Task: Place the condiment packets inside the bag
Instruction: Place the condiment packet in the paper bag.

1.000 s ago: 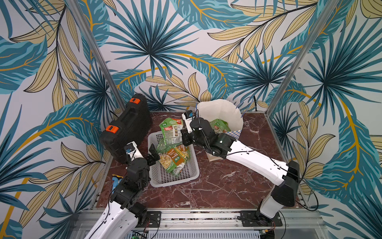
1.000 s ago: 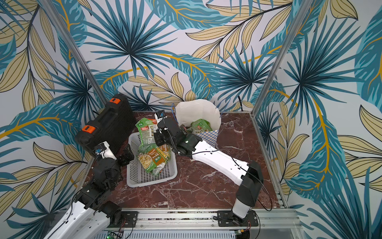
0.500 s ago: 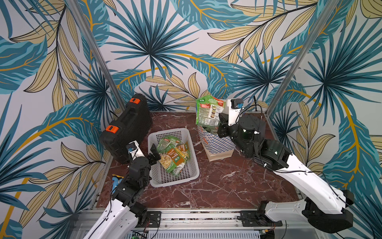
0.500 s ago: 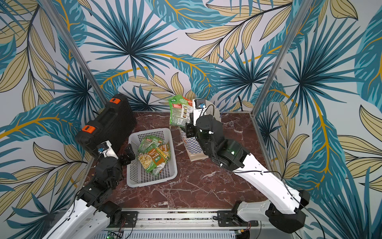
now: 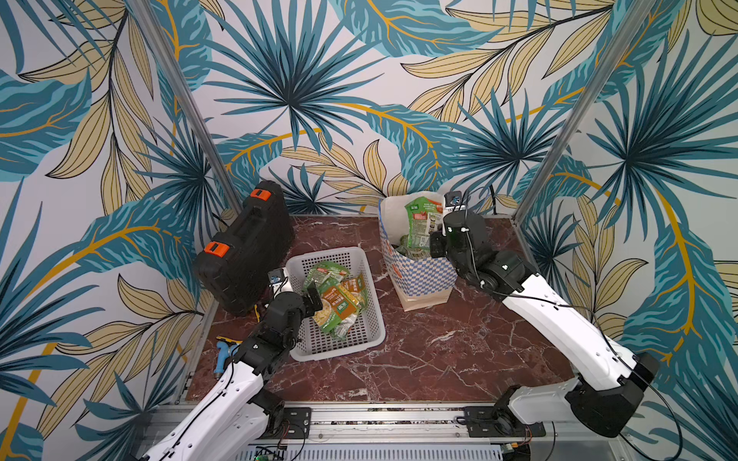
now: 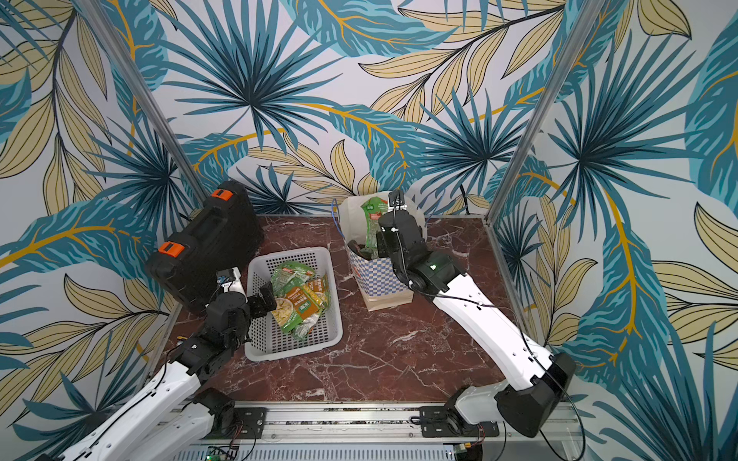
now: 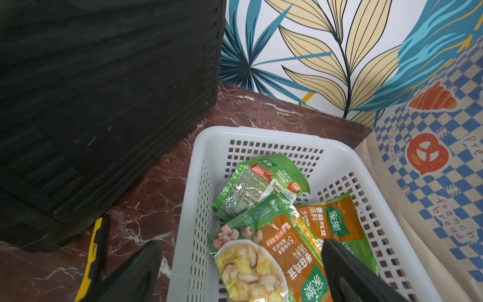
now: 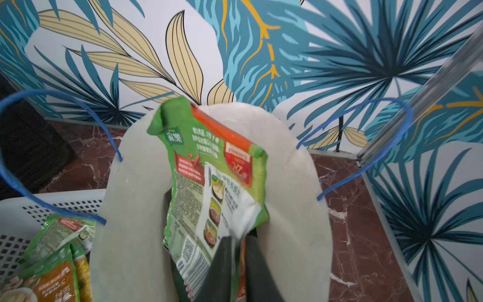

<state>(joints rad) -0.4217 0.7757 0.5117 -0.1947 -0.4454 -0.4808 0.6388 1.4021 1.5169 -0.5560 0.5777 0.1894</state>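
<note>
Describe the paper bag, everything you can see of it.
The bag is tall paper, blue-and-white checked outside with orange pretzel and croissant motifs, plain cream inside, with thin blue cord handles. It stands upright and open on the marble table, beside the white basket. A green pouch stands inside, its top near the rim; more packets lie below. The right pincer is at its mouth.

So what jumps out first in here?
The loud palm-leaf wallpaper on all the walls. Then a green packet standing in the mouth of the checkered bag at the back of the table, and more packets heaped in the white basket beside it.
</note>
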